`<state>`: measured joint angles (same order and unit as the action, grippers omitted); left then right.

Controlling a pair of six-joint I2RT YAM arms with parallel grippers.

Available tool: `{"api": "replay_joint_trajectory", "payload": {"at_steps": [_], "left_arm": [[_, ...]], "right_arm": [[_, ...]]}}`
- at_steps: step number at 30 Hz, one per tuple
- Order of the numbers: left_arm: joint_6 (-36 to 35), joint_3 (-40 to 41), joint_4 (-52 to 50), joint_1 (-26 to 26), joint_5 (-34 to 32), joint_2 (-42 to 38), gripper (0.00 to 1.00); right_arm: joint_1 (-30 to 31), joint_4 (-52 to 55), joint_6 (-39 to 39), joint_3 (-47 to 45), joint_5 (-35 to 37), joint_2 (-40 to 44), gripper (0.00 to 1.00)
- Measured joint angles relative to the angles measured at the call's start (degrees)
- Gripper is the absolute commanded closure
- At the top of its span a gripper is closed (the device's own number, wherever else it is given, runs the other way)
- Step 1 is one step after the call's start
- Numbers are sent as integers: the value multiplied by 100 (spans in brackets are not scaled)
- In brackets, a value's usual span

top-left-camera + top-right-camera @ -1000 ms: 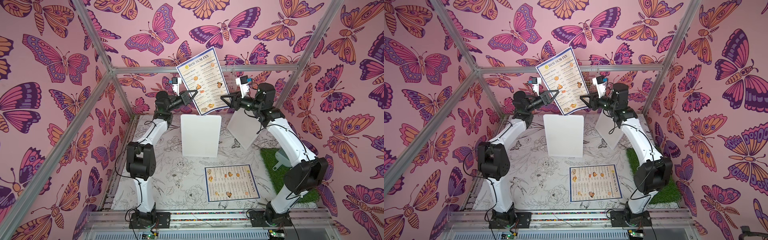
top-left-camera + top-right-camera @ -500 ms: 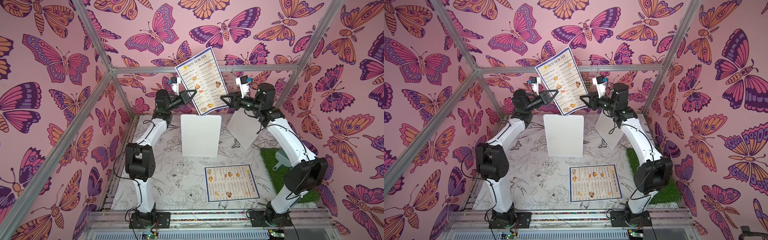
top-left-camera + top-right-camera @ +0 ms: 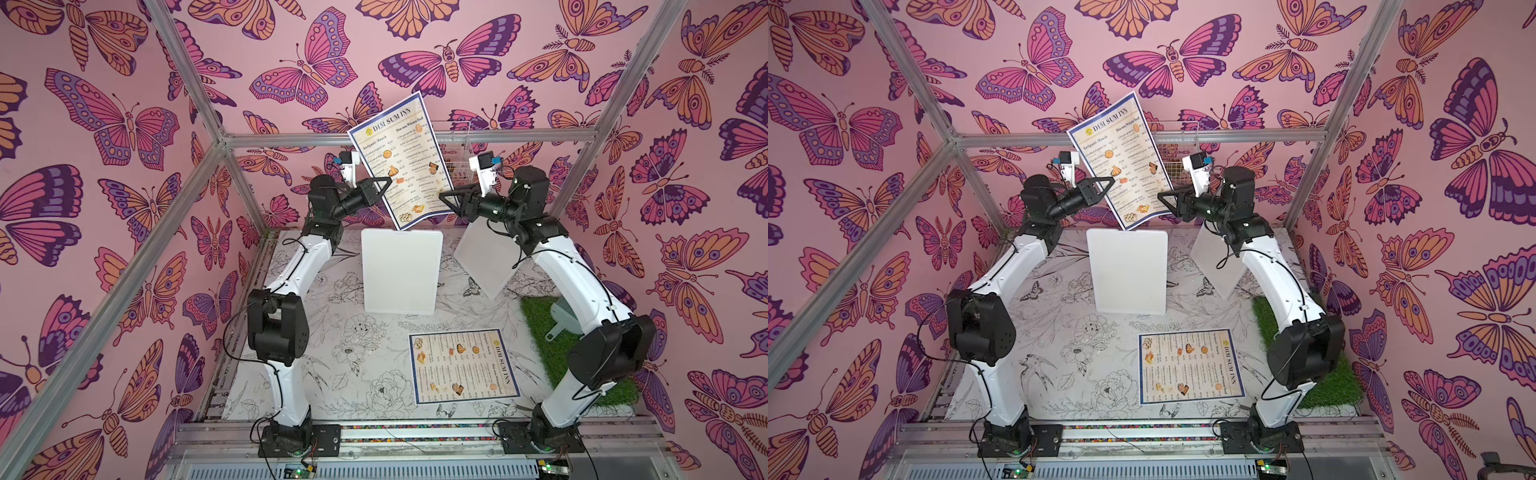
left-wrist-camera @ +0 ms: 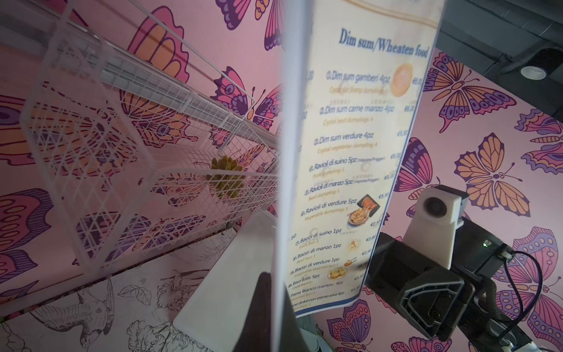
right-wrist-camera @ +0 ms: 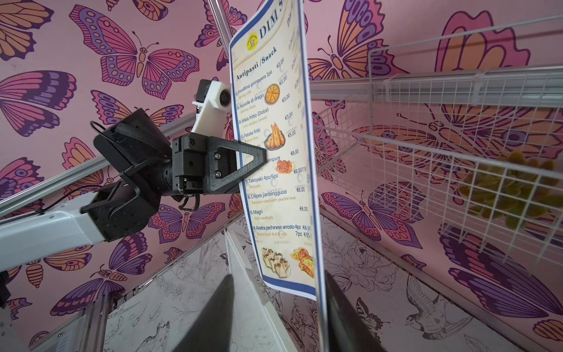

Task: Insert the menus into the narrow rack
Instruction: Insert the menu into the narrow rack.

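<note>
A thin menu is held nearly upright, pinched at one side edge by the closed left hand; the right hand is spread open around the opposite edge. Judged light and floppy, it is best supported at both edges.

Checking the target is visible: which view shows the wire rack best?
The left wrist view: nearly the whole wire rack shows, though soft. The right wrist view crops it; both top views show only a small part beside the held menu.
</note>
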<state>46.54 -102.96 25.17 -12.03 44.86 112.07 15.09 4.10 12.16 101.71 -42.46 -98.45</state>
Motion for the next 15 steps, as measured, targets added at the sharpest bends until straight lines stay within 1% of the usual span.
{"api": "replay_joint_trajectory", "payload": {"at_steps": [15], "left_arm": [[0, -96, -164, -20, -120, -20, 99]], "right_arm": [[4, 4, -17, 0, 28, 107, 53]]}}
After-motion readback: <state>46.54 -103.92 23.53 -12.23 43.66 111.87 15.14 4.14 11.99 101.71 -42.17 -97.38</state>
